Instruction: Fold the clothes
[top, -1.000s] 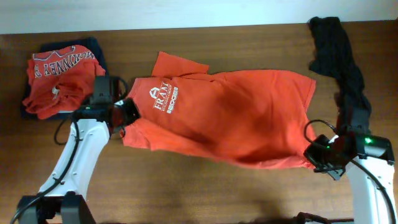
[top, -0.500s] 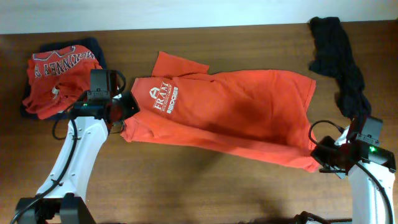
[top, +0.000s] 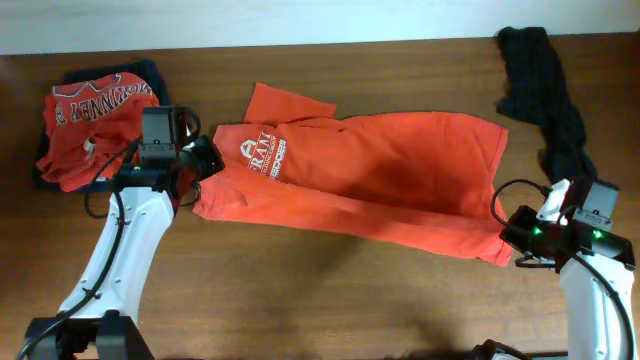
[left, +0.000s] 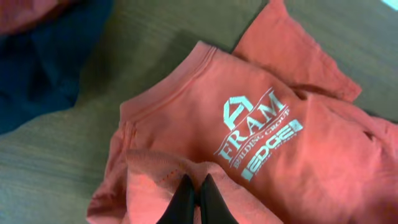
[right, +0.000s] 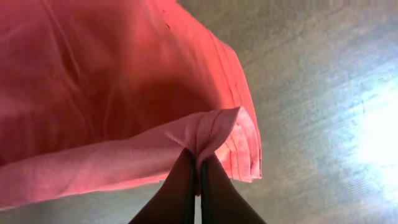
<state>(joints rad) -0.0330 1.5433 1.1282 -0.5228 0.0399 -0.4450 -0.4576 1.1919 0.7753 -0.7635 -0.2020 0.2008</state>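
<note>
Cloth is pinched at both ends: we see the left jaws clamped on the 9 o'clock edge of the orange Fram T-shirt (top: 380, 180), the right jaws on its 4 o'clock corner. It lies spread mid-counter (top: 300, 300).

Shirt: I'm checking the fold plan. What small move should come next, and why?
The left claw pinches the shirt's end by the logo and the right claw a hem corner, while the body lies flat. Probably lay the narrow near-side fold down and let go, so it stays folded.
</note>
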